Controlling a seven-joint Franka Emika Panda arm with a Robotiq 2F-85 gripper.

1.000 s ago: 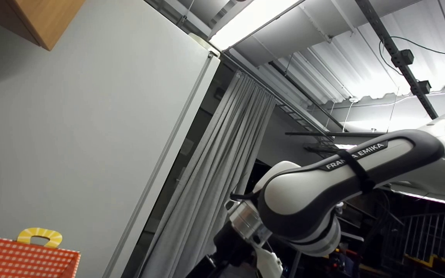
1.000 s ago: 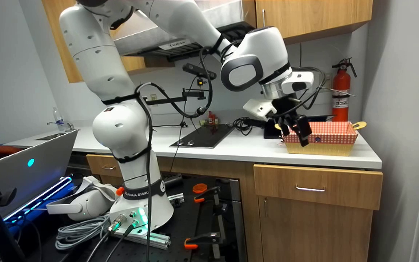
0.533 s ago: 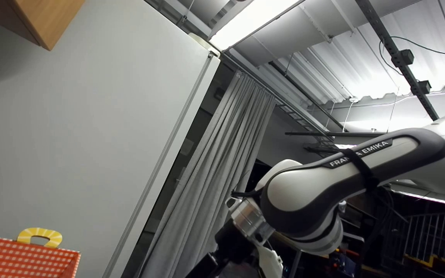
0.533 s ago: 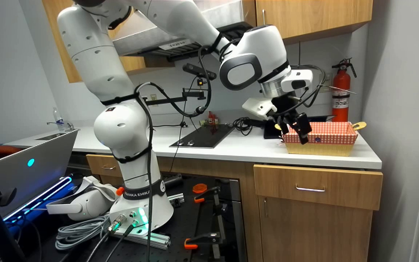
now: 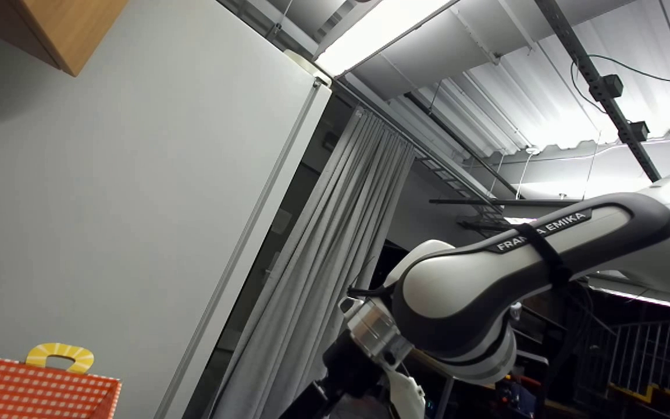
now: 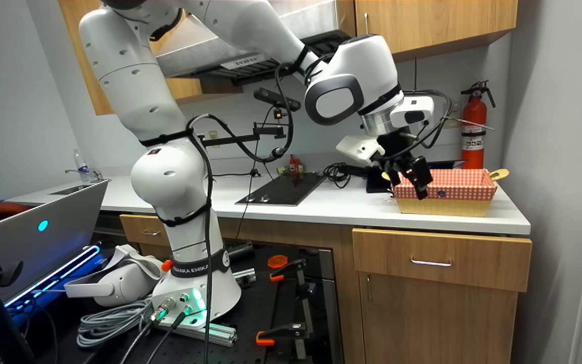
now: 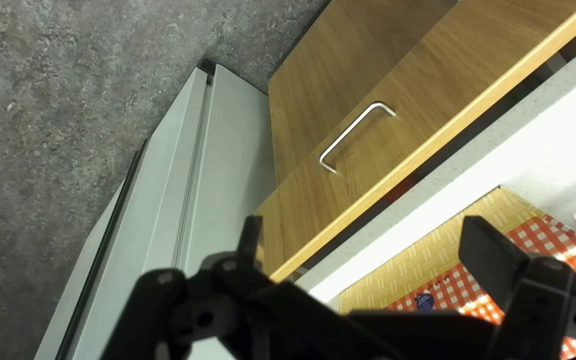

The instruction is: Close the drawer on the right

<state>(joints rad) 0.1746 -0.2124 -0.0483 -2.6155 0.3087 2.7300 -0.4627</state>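
Note:
The wooden drawer [image 6: 442, 255] on the right is under the white counter, with a metal handle [image 6: 431, 263]. In the wrist view part of the drawer front [image 7: 403, 135] and its whole handle [image 7: 350, 132] show. A dark gap [image 7: 403, 189] runs between its top edge and the counter, so it stands slightly out. My gripper [image 6: 408, 187] is open and empty, above the counter's front edge and above the drawer, not touching it. In the wrist view its fingers [image 7: 360, 225] are wide apart. In an exterior view only part of the arm [image 5: 335, 372] shows; the fingertips are cut off.
A red checked basket [image 6: 445, 194] stands on the counter [image 6: 356, 215] just behind the gripper. A fire extinguisher [image 6: 473, 126] stands behind it. A cabinet door [image 6: 437, 323] is below the drawer. A wall [image 6: 564, 202] is close on the right. Clamps [image 6: 288, 331] lie near the base.
The arm and gripper have shifted very slightly up and back toward the base, mostly in the first half second. The drawer and basket have not moved.

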